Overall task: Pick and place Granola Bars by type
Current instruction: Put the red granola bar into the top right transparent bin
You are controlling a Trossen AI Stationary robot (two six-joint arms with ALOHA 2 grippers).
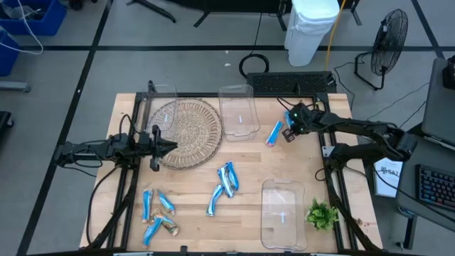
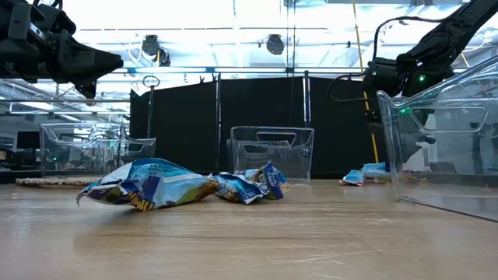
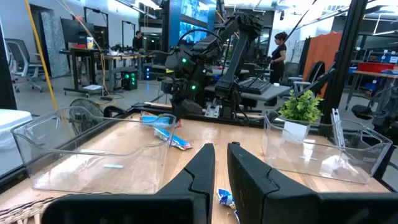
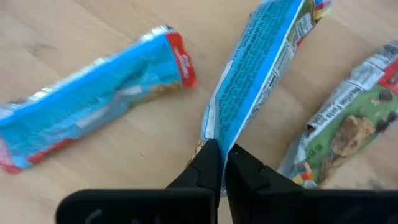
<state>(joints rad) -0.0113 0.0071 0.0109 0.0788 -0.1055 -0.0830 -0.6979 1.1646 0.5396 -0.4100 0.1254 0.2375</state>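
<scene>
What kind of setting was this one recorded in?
Probably a robotics lab or open workshop: a wooden table framed by arm mounts, a floor fan beside it, and desks with computers and a person behind.

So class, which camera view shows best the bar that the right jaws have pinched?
The right wrist view: the bar fills it, its end between the shut jaws. The high view shows a small blue strip; the left wrist view shows it far off; the low view barely.

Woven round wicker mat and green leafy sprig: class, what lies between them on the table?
In the high view, blue-wrapped granola bars lie between the mat and the sprig.
</scene>
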